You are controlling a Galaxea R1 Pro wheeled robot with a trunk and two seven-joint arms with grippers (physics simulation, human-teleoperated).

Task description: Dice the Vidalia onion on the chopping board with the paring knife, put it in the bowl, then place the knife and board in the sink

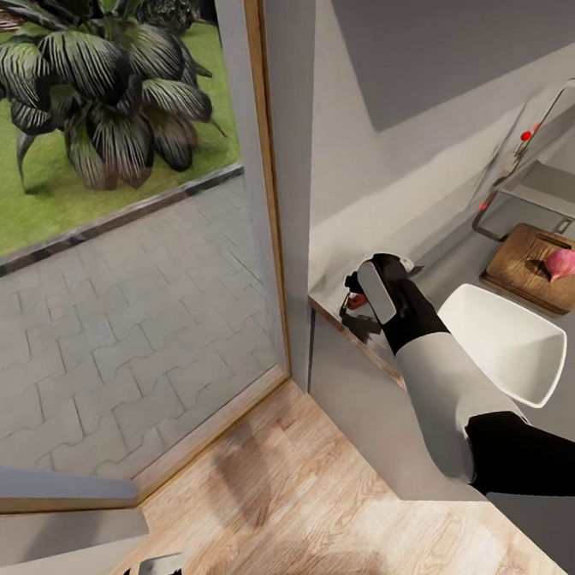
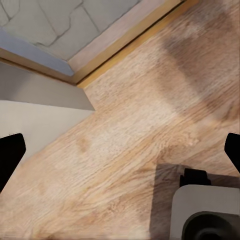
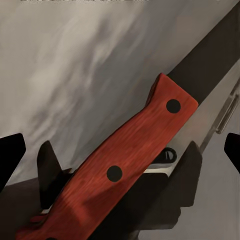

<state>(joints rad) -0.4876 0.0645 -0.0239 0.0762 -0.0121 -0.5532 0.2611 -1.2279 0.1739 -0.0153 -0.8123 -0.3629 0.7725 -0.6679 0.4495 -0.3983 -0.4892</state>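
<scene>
- Your right gripper (image 1: 354, 298) is stretched out over the near end of the grey countertop (image 1: 458, 271), close to its edge, with the white and black arm running back toward the lower right of the head view.
- In the right wrist view the paring knife (image 3: 127, 162) lies between your right fingers (image 3: 52, 172): its red handle with dark rivets runs diagonally through the gap, and the dark blade reaches away beyond the fingertips over the grey surface.
- The two dark pads stand well clear of the handle, one on each side, set wide. They are not pressing on it yet.
- In the head view a bit of red shows right at the right fingertips, which is the knife handle.
- The white bowl (image 1: 506, 341) sits on the countertop just beside your right forearm, on the far side of it from the window.
- Beyond the bowl is the brown chopping board (image 1: 526, 266), and the pinkish Vidalia onion (image 1: 564, 262) rests on top of it.
- The sink (image 1: 538, 186) lies past the board, with its grey tap and red knobs at the far edge.
- Your left gripper (image 2: 120, 155) hangs low over the wooden floor (image 2: 130, 130), its dark fingers spread wide with nothing between them.
- A glass door (image 1: 122, 248) with a wooden frame looks onto paving, grass and a leafy plant (image 1: 102, 86).
</scene>
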